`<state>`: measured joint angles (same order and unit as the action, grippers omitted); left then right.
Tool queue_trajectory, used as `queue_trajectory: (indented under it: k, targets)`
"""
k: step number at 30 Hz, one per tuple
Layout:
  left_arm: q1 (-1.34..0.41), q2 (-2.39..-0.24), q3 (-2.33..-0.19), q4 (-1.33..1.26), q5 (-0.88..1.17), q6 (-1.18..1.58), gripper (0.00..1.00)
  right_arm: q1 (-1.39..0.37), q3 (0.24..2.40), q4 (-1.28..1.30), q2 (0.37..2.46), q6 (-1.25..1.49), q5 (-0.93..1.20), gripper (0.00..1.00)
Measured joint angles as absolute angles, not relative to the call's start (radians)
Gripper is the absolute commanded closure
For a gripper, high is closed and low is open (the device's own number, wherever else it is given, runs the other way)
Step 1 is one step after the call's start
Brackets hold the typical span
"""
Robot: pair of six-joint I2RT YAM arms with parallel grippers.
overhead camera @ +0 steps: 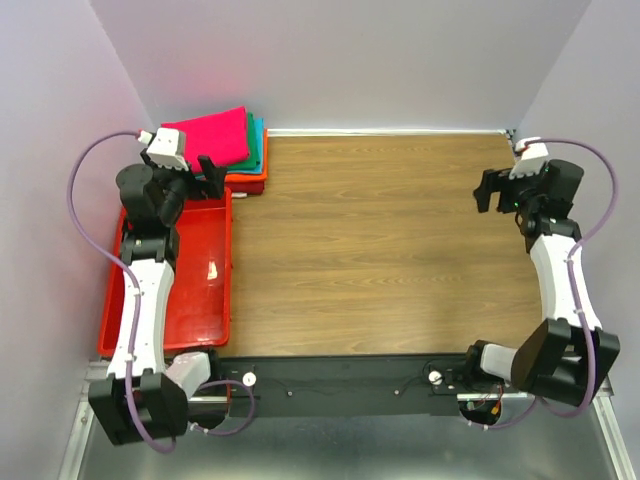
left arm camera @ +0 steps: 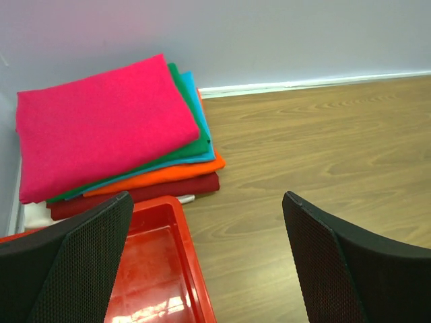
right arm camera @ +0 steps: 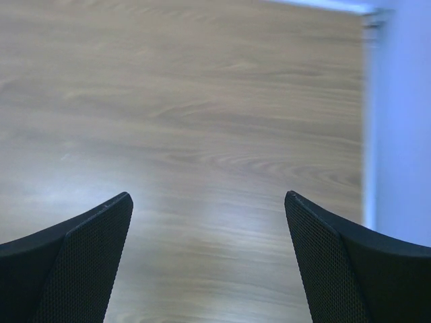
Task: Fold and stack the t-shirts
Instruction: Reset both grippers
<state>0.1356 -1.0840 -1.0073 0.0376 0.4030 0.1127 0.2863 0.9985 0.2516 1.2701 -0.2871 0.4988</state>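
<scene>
A stack of folded t-shirts (overhead camera: 232, 146) lies in the far left corner of the table. The magenta-pink t-shirt (left arm camera: 101, 121) is on top, over green (left arm camera: 176, 153), teal-blue (left arm camera: 194, 101), orange (left arm camera: 168, 176) and dark red (left arm camera: 145, 194) ones. My left gripper (overhead camera: 212, 175) hovers just in front of the stack, over the far end of the tray, open and empty. In its wrist view the left gripper (left arm camera: 205, 262) frames the tray corner and bare wood. My right gripper (overhead camera: 490, 191) hangs open and empty at the right side; the right gripper (right arm camera: 209, 259) shows only wood between its fingers.
A red plastic tray (overhead camera: 195, 300) lies along the left side of the wooden table (overhead camera: 380, 250); its corner (left arm camera: 168, 269) shows under the left gripper. White walls close the back and both sides. A small white object (left arm camera: 183, 198) lies by the stack's base.
</scene>
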Motion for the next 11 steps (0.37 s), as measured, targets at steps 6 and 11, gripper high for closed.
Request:
queue_trajectory:
  k: [6,11]
  targets:
    - [0.115,-0.954,-0.930,-0.027,0.412,0.117,0.02,0.290,0.945,0.144,1.105,-0.143,0.107,0.00]
    - [0.097,-0.918,-0.904,-0.036,0.412,0.117,0.02,0.290,0.854,0.122,0.990,-0.092,-0.047,0.00]
